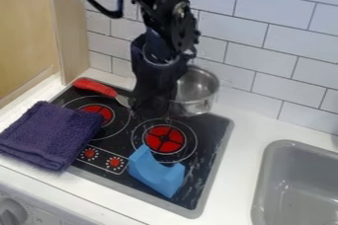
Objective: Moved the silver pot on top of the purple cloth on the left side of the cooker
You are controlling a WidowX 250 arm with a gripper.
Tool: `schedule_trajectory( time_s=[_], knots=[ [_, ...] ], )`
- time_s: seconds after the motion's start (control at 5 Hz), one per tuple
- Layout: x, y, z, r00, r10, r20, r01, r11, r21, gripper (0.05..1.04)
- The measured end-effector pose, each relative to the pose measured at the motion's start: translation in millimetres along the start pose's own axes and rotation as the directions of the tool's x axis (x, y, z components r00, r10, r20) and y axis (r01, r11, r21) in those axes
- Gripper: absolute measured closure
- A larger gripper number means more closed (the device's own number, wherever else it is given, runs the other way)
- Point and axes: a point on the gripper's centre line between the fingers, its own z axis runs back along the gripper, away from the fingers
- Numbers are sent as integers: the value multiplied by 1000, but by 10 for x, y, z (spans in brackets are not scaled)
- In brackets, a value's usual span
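Gleaming: one round, open silver pot [196, 104].

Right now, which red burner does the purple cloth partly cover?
The burner nearer the red handle; the other, beside the blue object, lies clear of the cloth.

I position the gripper [150, 104] beside the silver pot [196, 91] at the cooker's [210, 169] rear. Purple cloth [49, 132] overlaps its left edge; a blue object [157, 172] rests near the front.
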Motion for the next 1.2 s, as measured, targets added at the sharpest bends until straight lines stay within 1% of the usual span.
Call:
schedule_trajectory(
  time_s=[0.2,0.4,0.6,0.8,1.0,1.2],
  knots=[
    [33,144,189,1000,11,21,-10,999,-37,1026],
    [84,379,320,999,28,43,-26,999,-43,1029],
    [211,656,433,995,72,76,-68,996,-59,1029],
    [290,935,380,988,134,78,-132,991,-25,1029],
    [405,1133,325,976,188,109,-190,982,7,1029],
    [551,1260,290,959,250,136,-255,967,17,1029]
  ],
)
